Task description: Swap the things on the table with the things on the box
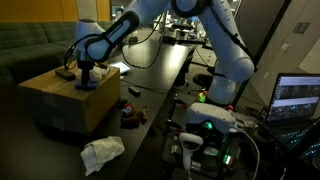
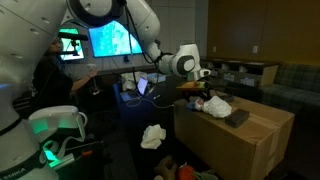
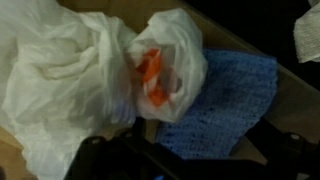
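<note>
On the left stands the large tan cardboard box [image 1: 60,105], with the long glossy black table [image 1: 135,140] to its right. The robot's gripper [image 1: 88,82] hangs just above the box's flat top, jaws spread wide, holding nothing.

From the wrist view, leftmost on the box is a crumpled thin white plastic bag [image 3: 65,70]. I'd guess it is nearly weightless, limp and slick, and best pinched at a bunched fold. In the middle, at its mouth, something small and orange [image 3: 150,82] shows inside. I cannot tell what it is, and it might slip out if the bag tips. To the right, touching the bag, lies a blue knitted cloth [image 3: 232,100], soft and easy to grip. The box top is shut, so its contents are unseen.
</note>
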Action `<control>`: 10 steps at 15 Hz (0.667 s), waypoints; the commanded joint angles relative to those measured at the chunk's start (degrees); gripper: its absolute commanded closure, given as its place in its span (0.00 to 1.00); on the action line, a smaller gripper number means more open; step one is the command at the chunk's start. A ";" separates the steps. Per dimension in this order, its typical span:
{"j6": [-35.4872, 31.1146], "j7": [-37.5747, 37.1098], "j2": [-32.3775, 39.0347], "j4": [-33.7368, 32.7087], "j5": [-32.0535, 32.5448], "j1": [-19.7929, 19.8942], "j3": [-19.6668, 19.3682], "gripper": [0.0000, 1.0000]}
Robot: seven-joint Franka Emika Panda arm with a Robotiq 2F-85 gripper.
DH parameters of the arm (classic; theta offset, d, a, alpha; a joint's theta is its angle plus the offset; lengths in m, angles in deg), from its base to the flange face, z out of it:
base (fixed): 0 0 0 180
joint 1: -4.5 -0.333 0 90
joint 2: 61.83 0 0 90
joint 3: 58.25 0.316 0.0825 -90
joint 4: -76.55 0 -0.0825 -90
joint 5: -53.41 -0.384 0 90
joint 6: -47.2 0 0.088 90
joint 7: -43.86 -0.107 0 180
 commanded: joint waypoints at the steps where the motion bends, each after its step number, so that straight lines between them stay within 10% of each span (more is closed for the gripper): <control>1: 2.06 1.70 2.31 -3.43 0.11 0.21 0.10 0.00; 4: 3.34 2.35 2.72 -3.99 0.19 0.30 0.10 0.00; 6: 3.86 2.84 2.77 -4.12 0.28 0.36 0.11 0.26; 10: 4.57 4.18 2.26 -4.23 0.18 0.79 0.37 0.45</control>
